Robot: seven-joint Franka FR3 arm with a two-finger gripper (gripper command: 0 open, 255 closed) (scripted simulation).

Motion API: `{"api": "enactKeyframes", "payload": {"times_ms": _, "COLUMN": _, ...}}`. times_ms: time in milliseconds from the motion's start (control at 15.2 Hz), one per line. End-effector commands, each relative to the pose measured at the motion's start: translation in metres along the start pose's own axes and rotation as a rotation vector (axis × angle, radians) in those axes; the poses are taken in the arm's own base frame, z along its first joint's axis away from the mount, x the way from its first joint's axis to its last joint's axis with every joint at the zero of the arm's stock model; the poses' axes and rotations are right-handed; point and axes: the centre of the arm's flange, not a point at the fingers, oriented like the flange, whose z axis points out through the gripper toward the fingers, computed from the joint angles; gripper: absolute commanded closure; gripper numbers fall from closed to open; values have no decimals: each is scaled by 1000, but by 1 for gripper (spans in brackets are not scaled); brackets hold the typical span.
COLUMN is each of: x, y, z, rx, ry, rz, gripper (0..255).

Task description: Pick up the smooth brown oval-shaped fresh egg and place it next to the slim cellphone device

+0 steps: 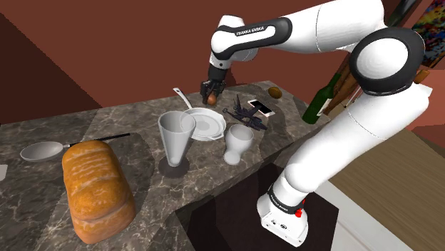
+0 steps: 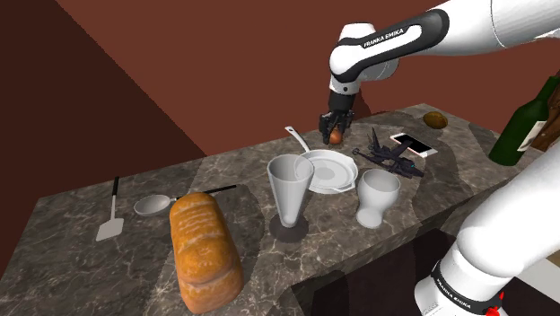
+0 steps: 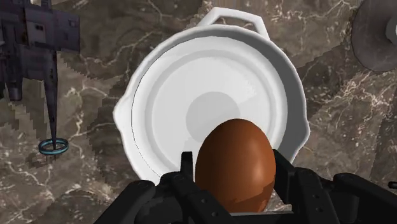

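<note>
the black two-finger end effector (image 1: pixel 212 93) is clamped on the smooth brown oval egg (image 1: pixel 211 100), one finger on each side of its widest part, and holds it in the air above the round white pan (image 1: pixel 205 125) on the dark marbled counter (image 1: pixel 135 125). the slim pale cellphone (image 1: pixel 261 108) lies flat toward the shoulder view's right, beyond a dark grey spiky model craft (image 1: pixel 244 117) that sits between pan and phone. the step in hand looks like the carry. to do it well, i would travel at this height so the egg passes over the model craft rather than into it, then come down on bare counter just beside the phone, not on it. lower until the egg nearly touches before the fingers part, and part them slowly, since an egg rolls and the counter's edge is near.
</note>
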Motion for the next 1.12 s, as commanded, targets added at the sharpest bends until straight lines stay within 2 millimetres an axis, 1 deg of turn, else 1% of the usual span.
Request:
{"api": "enactKeyframes", "payload": {"times_ms": 0, "x": -9, "y": 24, "z": -2, "rx": 0, "ry": 0, "rz": -1, "gripper": 255}}
{"api": "enactKeyframes", "payload": {"times_ms": 1056, "x": -82, "y": 221, "z": -25, "rx": 0, "ry": 0, "rz": -1, "gripper": 255}}
